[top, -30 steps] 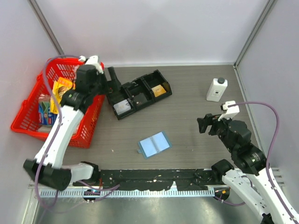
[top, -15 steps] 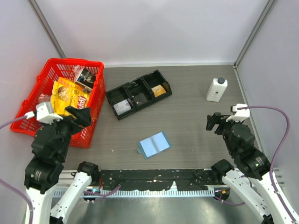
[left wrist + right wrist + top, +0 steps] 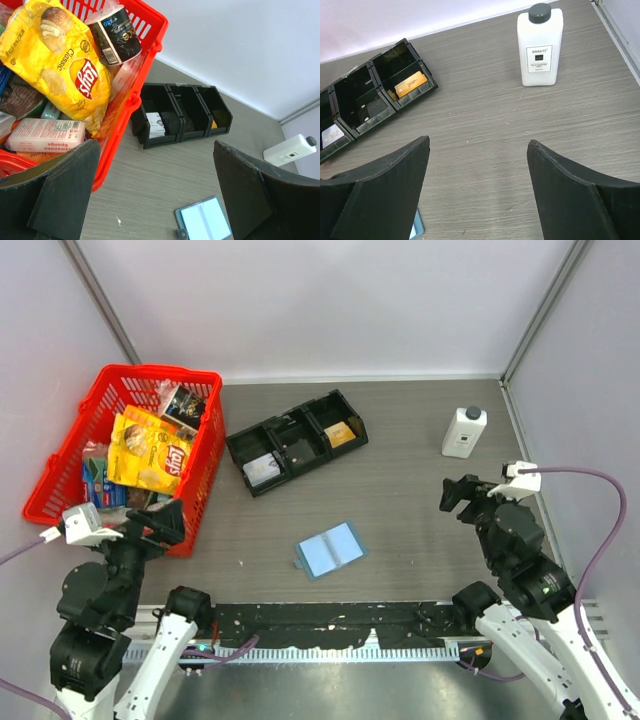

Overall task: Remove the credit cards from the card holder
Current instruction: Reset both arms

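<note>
Card holder [image 3: 330, 549] lies open, five o'clock of the tray [image 3: 264, 424]; your left gripper [image 3: 165, 523] and right gripper [image 3: 457, 497] hang spread, empty: approach it next.

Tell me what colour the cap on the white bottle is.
Dark grey; the cap on the white bottle shows best in the right wrist view.

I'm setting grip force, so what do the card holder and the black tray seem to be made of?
Card holder: probably soft faux leather or flexible plastic, though I can't tell which. It is matte light blue with a darker border and a centre crease where it folds.
Tray: probably rigid moulded plastic. It is black with a slight sheen and has thin, straight dividing walls.
</note>
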Tool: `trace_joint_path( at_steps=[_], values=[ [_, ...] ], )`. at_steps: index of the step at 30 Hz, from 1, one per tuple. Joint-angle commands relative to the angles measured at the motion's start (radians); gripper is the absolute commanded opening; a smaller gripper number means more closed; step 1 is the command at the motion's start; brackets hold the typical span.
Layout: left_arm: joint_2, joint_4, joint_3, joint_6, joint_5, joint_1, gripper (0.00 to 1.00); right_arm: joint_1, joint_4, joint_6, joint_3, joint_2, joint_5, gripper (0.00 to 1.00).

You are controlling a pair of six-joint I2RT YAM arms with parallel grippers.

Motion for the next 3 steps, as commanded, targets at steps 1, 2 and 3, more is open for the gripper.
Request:
trace_joint_path(
  at_steps=[1, 2, 3],
  values=[
    [-0.047, -0.010, -0.014, 0.028, 0.051, 0.004, 1.00, 0.002, 0.057, 0.059, -0.003, 0.017, 0.027, 0.83],
    [-0.058, -0.010, -0.017, 0.034, 0.065, 0.004, 1.00, 0.002, 0.055, 0.068, -0.002, 0.017, 0.027, 0.83],
    [-0.072, -0.007, -0.020, 0.037, 0.072, 0.004, 1.00, 0.002, 0.051, 0.071, -0.002, 0.017, 0.035, 0.83]
  ],
)
